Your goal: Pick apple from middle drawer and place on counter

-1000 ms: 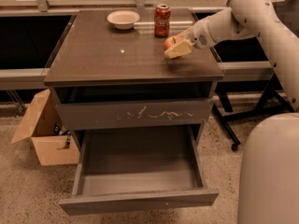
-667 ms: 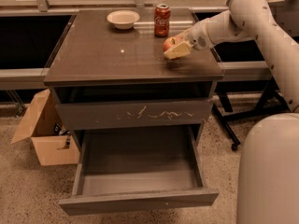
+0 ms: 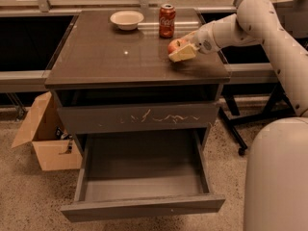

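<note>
The apple point(image 3: 174, 45) is small, red and yellowish, and sits between the cream fingers point(image 3: 184, 55) of my gripper point(image 3: 180, 50) at the right side of the counter point(image 3: 120, 57). It is at or just above the glossy top. The gripper is opening around the apple, and the white arm reaches in from the right. The middle drawer point(image 3: 144, 207) is pulled wide open below, and its grey inside holds nothing.
A red soda can point(image 3: 167, 20) stands just behind the apple and a white bowl point(image 3: 126, 19) at the back of the counter. The scratched drawer front point(image 3: 139, 117) is closed. A cardboard box point(image 3: 45, 138) is on the floor at left. The robot's white body point(image 3: 276, 177) fills the lower right.
</note>
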Controlling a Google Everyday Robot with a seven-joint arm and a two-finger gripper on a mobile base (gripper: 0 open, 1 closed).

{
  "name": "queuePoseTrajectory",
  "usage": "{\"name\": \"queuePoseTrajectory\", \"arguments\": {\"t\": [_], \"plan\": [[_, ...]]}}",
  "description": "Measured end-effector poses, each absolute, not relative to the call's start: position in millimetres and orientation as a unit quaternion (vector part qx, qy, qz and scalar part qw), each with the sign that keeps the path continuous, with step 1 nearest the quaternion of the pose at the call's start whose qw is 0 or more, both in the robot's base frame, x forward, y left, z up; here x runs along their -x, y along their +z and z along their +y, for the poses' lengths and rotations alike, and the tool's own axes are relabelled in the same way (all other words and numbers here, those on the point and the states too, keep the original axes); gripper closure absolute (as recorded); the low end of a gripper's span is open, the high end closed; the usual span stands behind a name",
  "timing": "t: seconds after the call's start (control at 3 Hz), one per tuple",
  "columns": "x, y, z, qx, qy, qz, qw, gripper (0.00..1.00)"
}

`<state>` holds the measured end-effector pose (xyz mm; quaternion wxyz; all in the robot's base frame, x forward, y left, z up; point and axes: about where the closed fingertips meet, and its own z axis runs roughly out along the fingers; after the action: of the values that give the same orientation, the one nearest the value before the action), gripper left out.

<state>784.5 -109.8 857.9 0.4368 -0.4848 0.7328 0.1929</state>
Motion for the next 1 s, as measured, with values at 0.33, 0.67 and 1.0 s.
{"name": "queuePoseTrajectory", "arguments": {"t": [0.33, 0.67, 1.0], "plan": [[-784.5, 857.9, -109.8, 0.485, 0.193, 0.733, 0.437, 0.28], [-784.5, 857.9, -109.7, 0.485, 0.193, 0.733, 0.437, 0.00], [-784.5, 857.9, -109.7, 0.485, 0.193, 0.733, 0.437, 0.00]]}}
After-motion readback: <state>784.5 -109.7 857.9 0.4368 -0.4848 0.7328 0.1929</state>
